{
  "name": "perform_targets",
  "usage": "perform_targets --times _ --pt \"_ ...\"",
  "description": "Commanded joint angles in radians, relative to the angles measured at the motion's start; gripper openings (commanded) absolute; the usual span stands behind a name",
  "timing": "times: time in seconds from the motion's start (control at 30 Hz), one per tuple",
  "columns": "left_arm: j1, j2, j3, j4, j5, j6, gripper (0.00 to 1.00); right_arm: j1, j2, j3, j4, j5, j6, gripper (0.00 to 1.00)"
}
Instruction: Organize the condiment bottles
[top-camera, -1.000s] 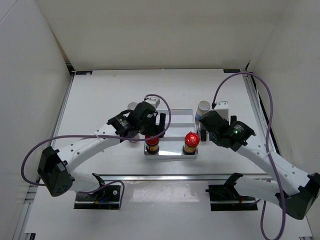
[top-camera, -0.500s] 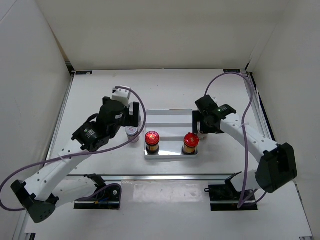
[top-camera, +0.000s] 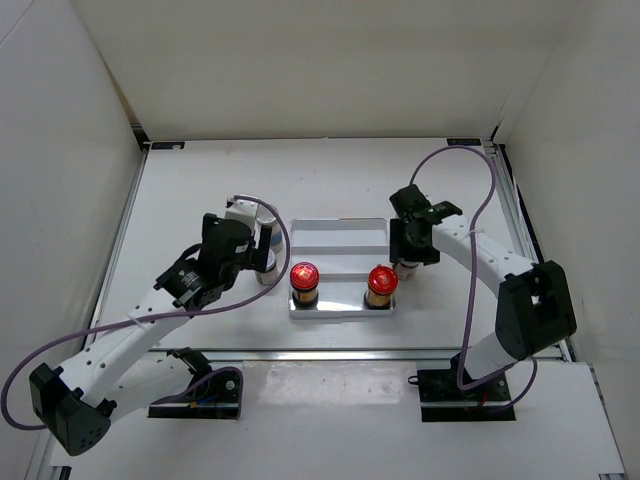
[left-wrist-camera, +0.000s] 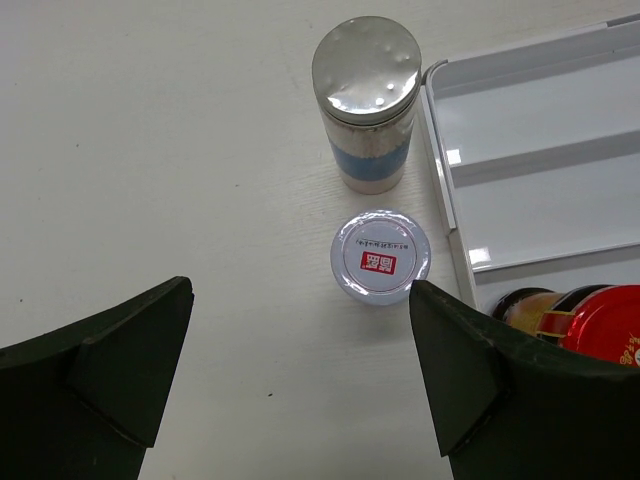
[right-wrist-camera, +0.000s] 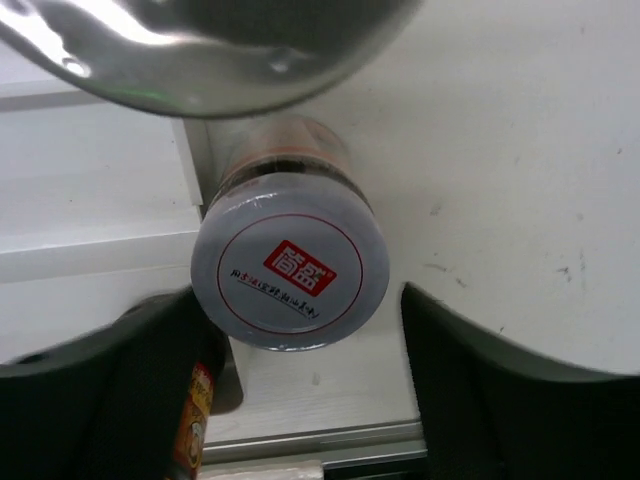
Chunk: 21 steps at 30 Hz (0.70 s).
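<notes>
On the white bench (top-camera: 200, 190), left of the tray (left-wrist-camera: 540, 150), we see 2 bottles standing upright just beside each other: a tall silver-capped bottle (left-wrist-camera: 366, 100) and, nearer the arm, a short white-lidded bottle (left-wrist-camera: 380, 257) close to the tray's wall. The left fingers (left-wrist-camera: 110, 380) hang above them spread wide, holding nothing.

In the tray's near compartment stand 2 red-capped bottles, 1 (top-camera: 304, 275) toward the left end and 1 (top-camera: 382, 280) toward the right.

Just outside the tray's right wall, the right fingers (right-wrist-camera: 480, 390) straddle another short bottle (right-wrist-camera: 290, 265) — 1 finger looks against the lid and a thin gap shows at the other, so we cannot tell whether they grip it. A blurred silver cap (right-wrist-camera: 200, 40) sits just beyond it.
</notes>
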Motion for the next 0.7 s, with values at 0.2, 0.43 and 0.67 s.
perform_targets --times 0.2,0.43,0.67 --pt "0.004 0.019 0.017 0.034 -0.012 0.011 1.00 -0.011 -0.072 0.042 0.044 -0.022 -0.018 0.20" --pt "0.004 0.019 0.026 0.034 0.006 0.011 1.00 -0.002 -0.154 0.089 0.026 -0.008 -0.027 0.17" --pt "0.004 0.019 0.026 0.034 0.006 0.011 1.00 -0.002 -0.057 0.111 0.026 0.001 -0.057 0.85"
